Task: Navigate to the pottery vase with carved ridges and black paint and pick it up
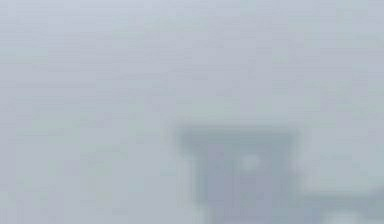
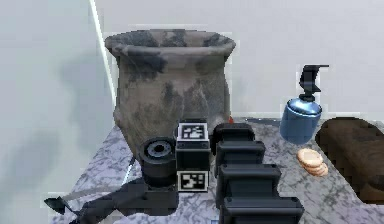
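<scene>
Looking out along the arm side view, we see a mottled grey stone tabletop [image 2: 120, 165] against a pale wall. The biggest thing standing on it is the vase [image 2: 170, 85], a wide-mouthed pottery pot, grey-brown with black smears, upright toward the table's far side and a little left of the middle. The dark arm [image 2: 248, 175] rises from the bottom edge and ends just in front of the vase. A brown rounded lump [image 2: 360, 155] lies at the right edge, with a blue bottle [image 2: 299, 118] with a black pump beside it. Two white squares [image 2: 191, 133] mark the arm's end; left of them the gripper [image 2: 70, 203] points down-left. We cannot tell how its fingers [image 2: 100, 205] are set, nor whether it holds anything. A small stack of tan discs [image 2: 315, 162] lies near the bottle.
</scene>
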